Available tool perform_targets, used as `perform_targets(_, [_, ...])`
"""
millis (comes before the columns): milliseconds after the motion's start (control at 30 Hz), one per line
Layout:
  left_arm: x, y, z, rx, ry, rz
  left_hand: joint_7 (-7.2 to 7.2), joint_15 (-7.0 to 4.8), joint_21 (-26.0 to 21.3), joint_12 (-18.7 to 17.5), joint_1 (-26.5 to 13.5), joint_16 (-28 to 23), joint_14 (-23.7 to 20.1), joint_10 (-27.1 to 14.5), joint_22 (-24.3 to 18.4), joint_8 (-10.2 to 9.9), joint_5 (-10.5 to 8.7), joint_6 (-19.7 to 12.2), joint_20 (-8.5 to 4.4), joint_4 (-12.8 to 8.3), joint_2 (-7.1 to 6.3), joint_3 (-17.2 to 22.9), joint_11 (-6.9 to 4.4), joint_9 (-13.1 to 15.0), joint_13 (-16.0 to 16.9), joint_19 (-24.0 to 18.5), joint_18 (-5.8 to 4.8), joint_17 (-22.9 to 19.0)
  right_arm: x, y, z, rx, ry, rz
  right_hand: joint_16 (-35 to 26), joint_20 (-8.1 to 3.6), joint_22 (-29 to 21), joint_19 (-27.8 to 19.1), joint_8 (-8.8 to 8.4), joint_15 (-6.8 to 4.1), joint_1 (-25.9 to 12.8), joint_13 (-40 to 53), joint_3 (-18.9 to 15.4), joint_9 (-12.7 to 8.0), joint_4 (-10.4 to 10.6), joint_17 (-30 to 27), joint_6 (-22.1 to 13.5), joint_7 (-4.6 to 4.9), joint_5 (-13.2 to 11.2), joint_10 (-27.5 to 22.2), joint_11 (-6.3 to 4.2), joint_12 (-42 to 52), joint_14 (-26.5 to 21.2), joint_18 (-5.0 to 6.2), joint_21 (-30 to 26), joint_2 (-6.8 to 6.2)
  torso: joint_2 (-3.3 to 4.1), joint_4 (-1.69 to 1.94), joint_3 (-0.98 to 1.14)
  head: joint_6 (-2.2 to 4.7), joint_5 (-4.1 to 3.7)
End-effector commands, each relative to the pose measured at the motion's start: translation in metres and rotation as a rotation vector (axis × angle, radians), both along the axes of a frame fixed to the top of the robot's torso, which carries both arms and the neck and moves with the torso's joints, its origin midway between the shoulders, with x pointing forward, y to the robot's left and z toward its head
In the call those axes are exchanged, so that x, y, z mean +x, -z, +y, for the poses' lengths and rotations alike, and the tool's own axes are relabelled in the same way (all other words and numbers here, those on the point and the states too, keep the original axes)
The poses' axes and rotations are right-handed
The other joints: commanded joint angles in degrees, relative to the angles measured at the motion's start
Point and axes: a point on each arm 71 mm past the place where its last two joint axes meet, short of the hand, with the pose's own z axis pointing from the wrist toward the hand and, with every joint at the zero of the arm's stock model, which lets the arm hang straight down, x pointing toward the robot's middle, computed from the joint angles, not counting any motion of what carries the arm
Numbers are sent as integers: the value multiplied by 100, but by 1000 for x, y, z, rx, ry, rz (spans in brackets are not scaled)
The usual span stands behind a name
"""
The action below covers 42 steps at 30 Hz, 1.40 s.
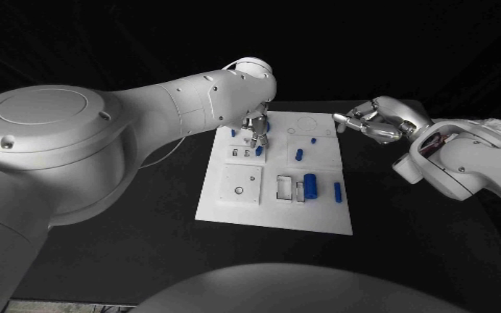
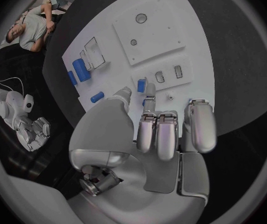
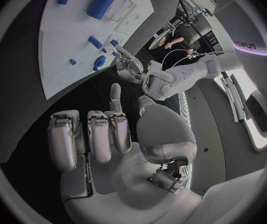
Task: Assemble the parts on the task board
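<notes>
Task board (image 1: 274,208) lay in the middle of the black table (image 1: 125,255), a white plate with several raised panels and cut-out slots. Left hand (image 1: 254,130) hung over the board's far left part, fingers pointing down at it. In the left wrist view the left hand (image 2: 164,129) had its fingers curled close together, and a small blue part (image 2: 142,85) sat right at the thumb tip, beside two small slots (image 2: 168,74); whether it was pinched or just lying on the board, could not tell. Same piece seen in the head view as a blue bit (image 1: 259,150) just below the fingertips.

Right hand (image 1: 368,123) hovered off the board's far right edge, above the table, fingers loosely bent and close together, holding nothing. Right wrist view agreed: right hand (image 3: 108,134) with an empty palm, fingers side by side, thumb apart from them.

Other parts on the board: a large blue cylinder (image 1: 310,182) near the middle, next to a rectangular frame (image 1: 284,187); a slim blue peg (image 1: 337,191) just right of that, near the right edge; a short blue peg (image 1: 299,155) further back; a tiny blue piece (image 1: 313,140) beyond it. Square white panel (image 1: 241,185) with a small round hole sat on the board's left side.
</notes>
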Motion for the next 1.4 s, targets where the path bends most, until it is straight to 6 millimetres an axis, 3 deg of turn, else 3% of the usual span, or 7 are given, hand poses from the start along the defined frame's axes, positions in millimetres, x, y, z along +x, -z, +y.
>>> perform_targets(33, [0,1,-3,-27,11,-10,-3,31,-39,13,66,15,597,606,1026,-36,57,-36,45,-1,-6,33,50,-11,1508,-20,-19,1506,-1,2,1,-7,-12,22,20,39,1433,433,-39,42,73,1508,-32,11,-4,1510,-39,14,32,606,42,22,587,-22,-32,16,-4,-1,0,0,-16])
perform_targets(633, [0,4,-6,-33,21,-31,4,49,-68,13,383,15,597,606,1041,-137,310,-30,72,-125,33,156,61,-28,1508,-36,-13,1506,-1,4,2,-19,-14,47,20,48,1424,414,-62,49,170,1508,-70,31,-13,1510,-32,16,67,606,47,22,587,-16,-52,17,-10,-2,1,0,-33])
perform_targets(1400, [-2,14,-2,-27,10,-17,-15,42,-97,13,563,15,597,606,1045,-154,391,27,71,-221,62,234,48,-17,1508,-53,-6,1506,-1,5,1,-27,-15,65,20,59,1403,366,-107,56,374,1508,-128,69,-21,1510,-23,18,111,606,51,22,587,0,-99,30,-17,3,4,0,-32])
